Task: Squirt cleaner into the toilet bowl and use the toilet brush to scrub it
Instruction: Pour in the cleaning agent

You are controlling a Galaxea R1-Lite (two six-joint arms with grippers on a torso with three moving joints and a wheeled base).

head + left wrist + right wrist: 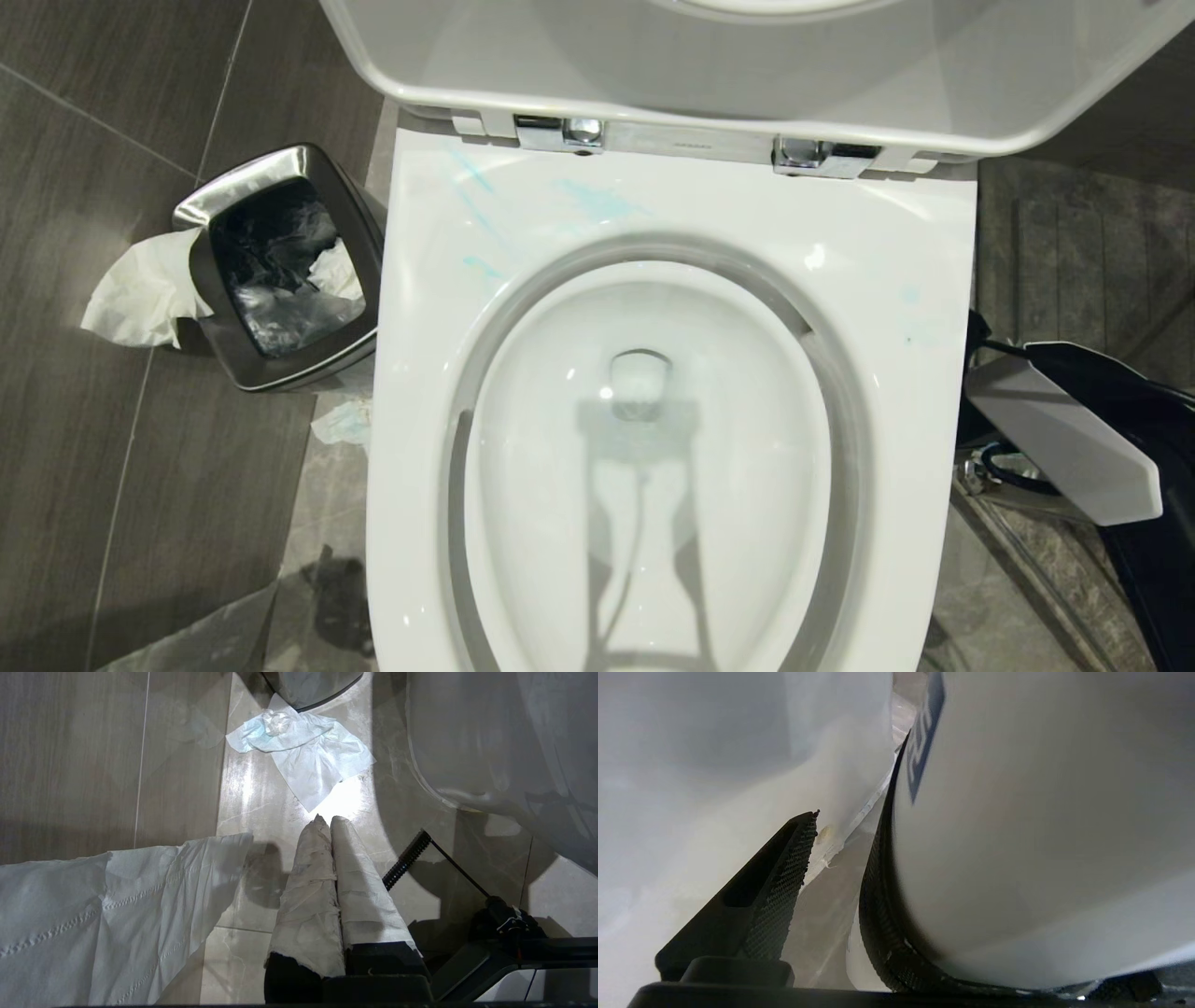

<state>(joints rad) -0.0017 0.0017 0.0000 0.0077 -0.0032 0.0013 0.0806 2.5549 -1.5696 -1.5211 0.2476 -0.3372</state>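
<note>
The toilet bowl (653,448) fills the head view with its lid (747,65) raised against the back, so the basin stands open for squirting and scrubbing. Pale blue smears lie on the seat (439,308) near its back-left corner, by the left chrome hinge (560,133); whether they are cleaner I cannot tell. The water inside looks plain, so I judge the squirt not yet done.

Neither the cleaner bottle nor the toilet brush shows for certain in any view. In the right wrist view a large pale rounded body with a scrap of dark blue print (1017,835) sits right against the far finger of the right tool (840,858). It may be the bottle or the brush holder; I cannot tell which. The tool's jaws stand wide, 1 dark textured finger (780,886) free in the air and the other hidden along the pale body, gripping nothing yet. That suits an approach to a wide thing that needs the full spread.

The right arm (1074,439) hangs low beside the bowl's right edge, its tool pointing roughly sideways.

The left tool (327,826) is parked pointing at the floor tiles, its 2 paper-wrapped fingers (308,896) pressed together and holding nothing. A crumpled tissue (303,751) lies on the floor just beyond it, and a steel bin (280,271) with paper hanging out stands at the bowl's left side.
</note>
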